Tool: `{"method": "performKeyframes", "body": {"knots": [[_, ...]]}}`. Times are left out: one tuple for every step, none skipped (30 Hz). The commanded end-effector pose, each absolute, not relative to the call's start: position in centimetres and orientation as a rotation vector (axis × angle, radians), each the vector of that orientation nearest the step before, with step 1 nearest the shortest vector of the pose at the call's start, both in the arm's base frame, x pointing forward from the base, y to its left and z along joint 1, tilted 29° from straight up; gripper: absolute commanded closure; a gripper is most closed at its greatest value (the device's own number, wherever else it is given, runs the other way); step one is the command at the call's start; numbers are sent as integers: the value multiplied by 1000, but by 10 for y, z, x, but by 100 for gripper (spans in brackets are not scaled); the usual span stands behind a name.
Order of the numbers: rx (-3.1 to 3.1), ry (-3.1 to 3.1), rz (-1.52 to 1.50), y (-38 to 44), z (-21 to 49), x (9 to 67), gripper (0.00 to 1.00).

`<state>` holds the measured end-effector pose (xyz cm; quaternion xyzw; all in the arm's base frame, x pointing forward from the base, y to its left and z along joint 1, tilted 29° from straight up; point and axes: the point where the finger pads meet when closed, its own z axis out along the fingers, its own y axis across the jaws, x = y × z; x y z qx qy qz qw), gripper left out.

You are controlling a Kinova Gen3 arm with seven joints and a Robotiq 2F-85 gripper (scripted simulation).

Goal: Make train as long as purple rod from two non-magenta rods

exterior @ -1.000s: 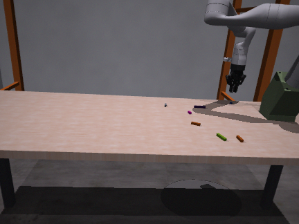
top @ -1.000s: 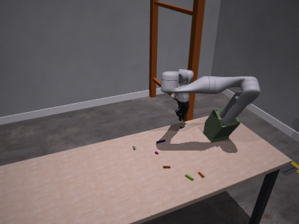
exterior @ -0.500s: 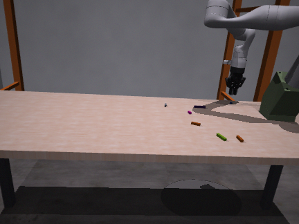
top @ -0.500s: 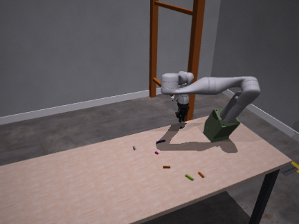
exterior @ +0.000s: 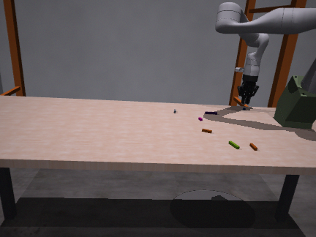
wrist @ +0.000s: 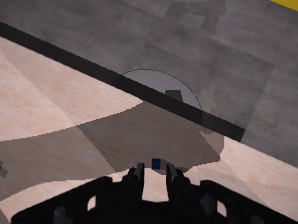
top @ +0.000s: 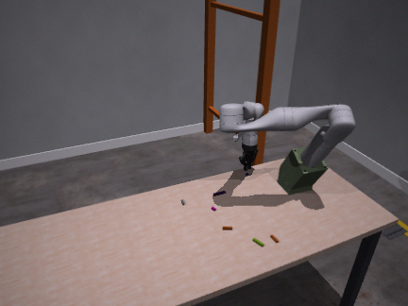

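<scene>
The blue rod [top: 246, 174] [exterior: 244, 109] [wrist: 156, 164] lies near the table's far edge, under the claw [top: 247, 167] [exterior: 246, 102] [wrist: 155, 173], whose fingers stand narrowly open, empty, presumably pre-narrowed for so small a piece. Seen from the top view, the purple rod [top: 219, 193] [exterior: 211, 113] lies at its eight o'clock; the lime rod [top: 258, 242] [exterior: 234, 145], its likely partner, at six. An orange rod [top: 274, 238] [exterior: 253, 146] at lime's three o'clock could crowd the join

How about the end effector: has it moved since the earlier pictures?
Yes: in the exterior view, the end effector has moved down, closer to the table.
</scene>
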<state>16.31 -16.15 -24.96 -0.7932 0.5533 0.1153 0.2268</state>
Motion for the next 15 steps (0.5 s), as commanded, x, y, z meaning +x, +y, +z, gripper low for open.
{"method": "performKeyframes", "body": {"knots": [[-2199,1512,312,-161,-255,164,76],[-2199,1512,312,-160,-256,164,76],[-2199,1512,312,-159,-257,164,76],[-2199,1512,312,-159,-258,164,76],[-2199,1512,312,-159,-259,164,76],[-2199,1512,312,-158,-260,164,76],[-2199,1512,312,-158,-260,164,76],[-2199,1512,312,-157,-261,164,76],[-2199,1512,312,-157,-261,164,76],[-2199,1512,312,-157,-262,164,76],[-2199,1512,312,-157,-262,164,76],[-2199,1512,312,-157,-262,164,76],[-2199,1512,312,-156,-263,164,76],[-2199,1512,312,-156,-263,164,76],[-2199,1512,312,-156,-263,164,76]]}}
